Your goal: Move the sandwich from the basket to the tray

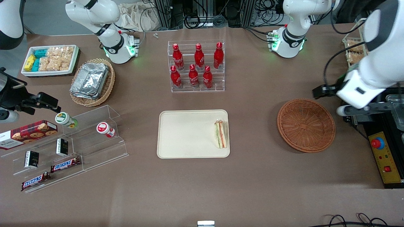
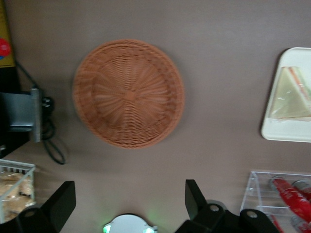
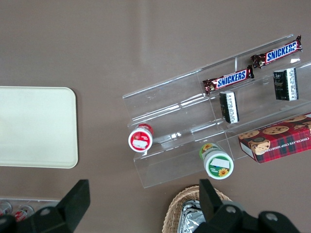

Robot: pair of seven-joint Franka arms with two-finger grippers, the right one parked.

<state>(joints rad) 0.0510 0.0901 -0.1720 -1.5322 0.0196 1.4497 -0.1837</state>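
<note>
Claw (image 2: 130, 201) hangs open and empty above the table (image 1: 252, 176) beside the basket (image 1: 306, 125), well apart from the sandwich (image 1: 220, 134) lying on the tray (image 1: 186, 135) at its basket-side edge.

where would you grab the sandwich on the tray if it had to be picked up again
Probably from above, fingers closing across the two bread faces of the sandwich. It lies at the edge of the tray nearest the basket, filling layers facing up, so its narrow width suits the fingers. The gripper is open, above the table beside the basket.
</note>
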